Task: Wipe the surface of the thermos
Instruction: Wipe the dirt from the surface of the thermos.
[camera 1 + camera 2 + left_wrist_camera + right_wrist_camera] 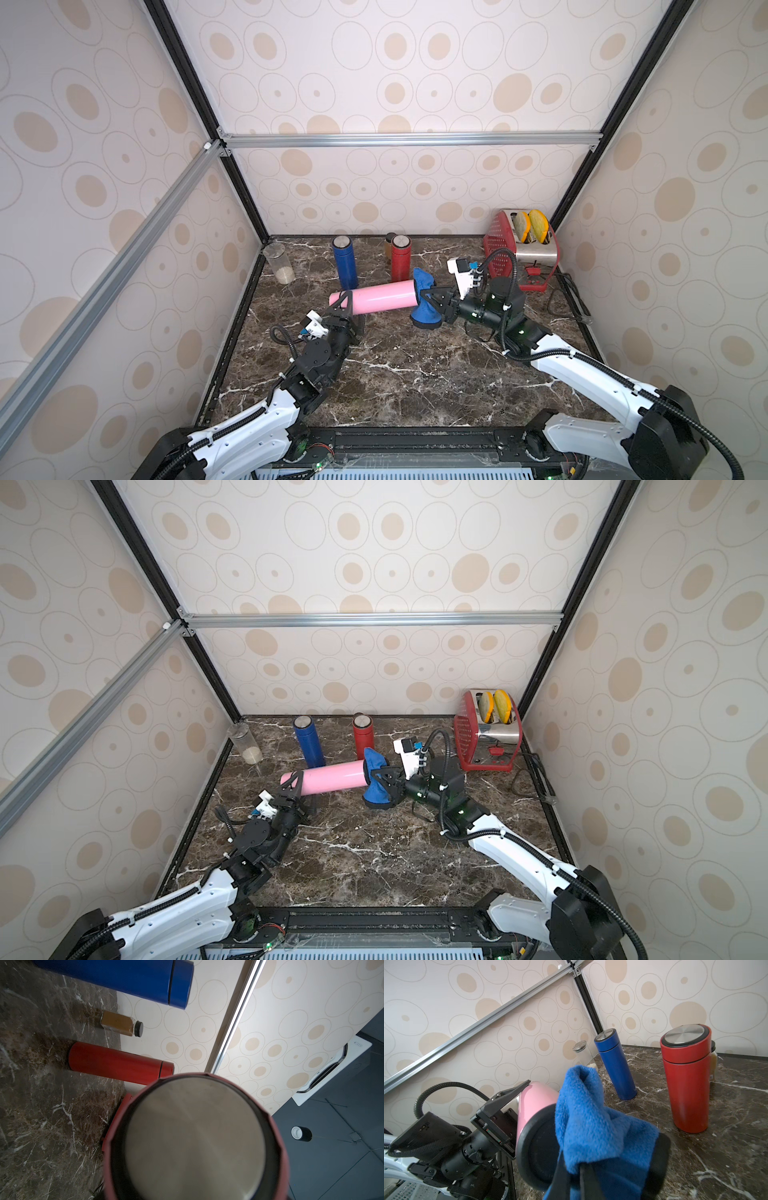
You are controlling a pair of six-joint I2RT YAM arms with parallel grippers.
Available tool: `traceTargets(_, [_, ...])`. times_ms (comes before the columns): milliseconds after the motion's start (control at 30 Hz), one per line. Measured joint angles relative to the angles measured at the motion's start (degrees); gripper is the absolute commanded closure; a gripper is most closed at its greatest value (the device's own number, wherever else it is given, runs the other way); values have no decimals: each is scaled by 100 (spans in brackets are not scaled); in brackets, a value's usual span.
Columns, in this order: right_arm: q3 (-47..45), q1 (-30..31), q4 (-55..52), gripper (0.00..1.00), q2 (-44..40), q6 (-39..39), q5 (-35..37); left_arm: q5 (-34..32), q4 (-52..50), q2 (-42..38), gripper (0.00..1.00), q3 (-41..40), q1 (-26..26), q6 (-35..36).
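Pink thermos (382, 297) lies roughly level over the middle of the marble table (415, 374), in both top views; the left gripper (349, 312) is clamped around its left end, one finger across the pink wall; the right gripper (430, 301) is closed on a blue cloth (424, 318), which bunches against the thermos's right end; in the right wrist view the cloth (591, 1122) hangs over the black base (537, 1153) of the thermos; behind it stand a blue thermos (345, 262) and a red thermos (400, 257), both upright, a glass jar (280, 264) in the far left corner and a red toaster (519, 249) in the far right corner
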Motion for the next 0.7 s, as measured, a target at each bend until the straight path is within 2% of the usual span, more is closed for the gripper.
traceTargets(333, [688, 361, -313, 100, 59, 0, -96, -304, 234, -181, 100, -2, 44, 15])
traceTargets(700, [719, 426, -466, 100, 11, -50, -61, -295, 236, -181, 100, -70, 44, 68])
